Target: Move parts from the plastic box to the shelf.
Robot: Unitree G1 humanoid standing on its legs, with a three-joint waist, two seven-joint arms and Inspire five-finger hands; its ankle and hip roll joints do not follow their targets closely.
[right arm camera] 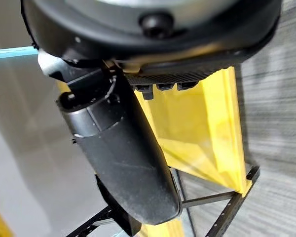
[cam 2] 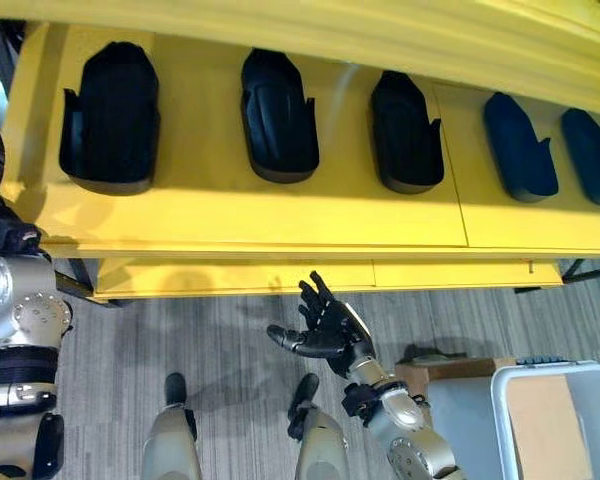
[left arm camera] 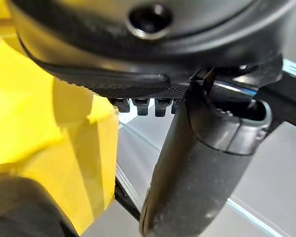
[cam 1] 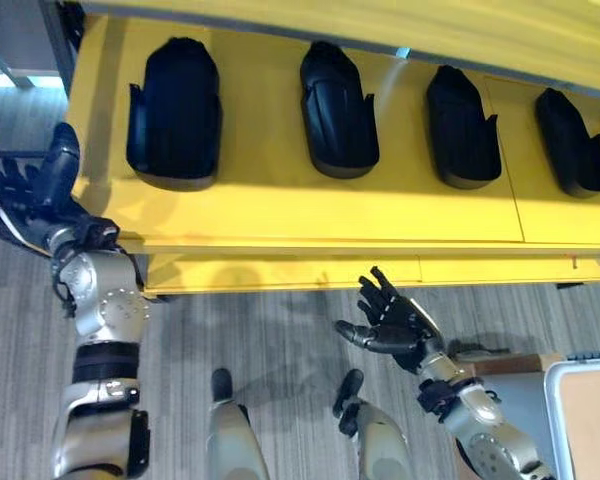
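My right hand [cam 1: 395,322] hangs over the grey floor [cam 1: 280,340] just in front of the shelf [cam 1: 280,215], palm inward, fingers spread and relaxed, thumb out to the side, holding nothing. In its wrist view the thumb [right arm camera: 121,158] stands straight past the fingertips [right arm camera: 160,87], with the shelf's yellow end panel beyond them.

My left hand [cam 1: 40,185] is raised at the shelf's left end, beside the yellow edge. Its fingers look loosely extended and empty; the wrist view shows the thumb [left arm camera: 197,168] straight and short fingertips [left arm camera: 140,105] with nothing between them.

On the shelf, five black parts lie in a row, well apart from each other: the first part [cam 1: 175,112] at the left, a second [cam 1: 337,108], a third [cam 1: 462,127], a fourth [cam 1: 572,142] and a fifth [cam 2: 592,155] at the right.

The box [cam 1: 570,400] sits on the floor at lower right, near my right arm; I cannot tell what is in it.
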